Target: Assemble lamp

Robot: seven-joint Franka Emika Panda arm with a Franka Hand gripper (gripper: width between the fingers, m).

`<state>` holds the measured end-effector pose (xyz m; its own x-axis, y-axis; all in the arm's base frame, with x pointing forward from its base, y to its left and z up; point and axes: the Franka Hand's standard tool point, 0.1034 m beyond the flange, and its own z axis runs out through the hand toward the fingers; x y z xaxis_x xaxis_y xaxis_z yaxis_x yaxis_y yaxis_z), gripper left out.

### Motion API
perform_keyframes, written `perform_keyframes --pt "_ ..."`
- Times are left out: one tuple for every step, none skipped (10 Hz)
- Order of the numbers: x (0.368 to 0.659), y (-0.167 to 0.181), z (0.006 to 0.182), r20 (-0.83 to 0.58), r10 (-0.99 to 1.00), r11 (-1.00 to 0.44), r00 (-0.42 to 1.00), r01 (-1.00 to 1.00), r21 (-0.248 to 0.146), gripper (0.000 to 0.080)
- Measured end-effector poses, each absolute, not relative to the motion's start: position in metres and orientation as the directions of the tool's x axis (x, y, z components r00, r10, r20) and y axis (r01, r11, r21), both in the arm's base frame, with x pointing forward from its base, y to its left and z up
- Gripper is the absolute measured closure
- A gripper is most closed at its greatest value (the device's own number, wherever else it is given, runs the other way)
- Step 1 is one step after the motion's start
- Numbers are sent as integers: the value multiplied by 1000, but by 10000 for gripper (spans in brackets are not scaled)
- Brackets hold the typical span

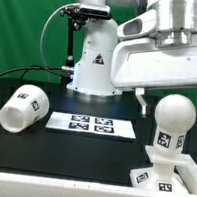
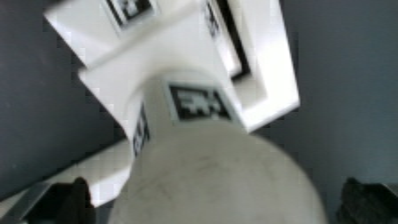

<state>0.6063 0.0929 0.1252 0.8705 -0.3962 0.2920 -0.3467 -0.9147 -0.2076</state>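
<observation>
One shade point(image 1: 23, 107) tipped, well apart | marker board point(image 1: 90, 124) between | bulb point(image 1: 171, 121) upright on base point(image 1: 179, 179) | tool point(image 2: 210, 205) released, straddling bulb

Base point(image 1: 183, 177) cut off at view's edge

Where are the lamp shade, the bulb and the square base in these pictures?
shade point(image 1: 21, 107): exterior view, on its outer side wall.
bulb point(image 1: 171, 112): exterior view, on its rounded head.
base point(image 1: 182, 181): exterior view, on its flat top beside the bulb's neck.
</observation>
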Motion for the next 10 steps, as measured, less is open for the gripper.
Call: perform_keyframes --pt "612 90 128 297 -330 -941 896 -288 -175 101" --pt "607 85 124 215 -253 -964 943 -227 -139 101" --pt "608 83 125 132 -204 -974 970 -188 -130 100" --pt "610 80 124 90 -196 -975 976 -184 -128 100" --pt "604 77 121 -3 -190 -974 982 -189 -126 100" --pt "605 79 122 -91 -182 -973 979 -193 -126 100" --pt "609 82 124 -121 -183 -972 976 -198 -126 100" --pt "613 84 123 -118 -185 -972 976 -199 -127 100" --pt "615 82 121 -95 -191 -971 977 -202 -128 100" --pt "615 82 121 -95 -201 -969 975 -212 -126 100"
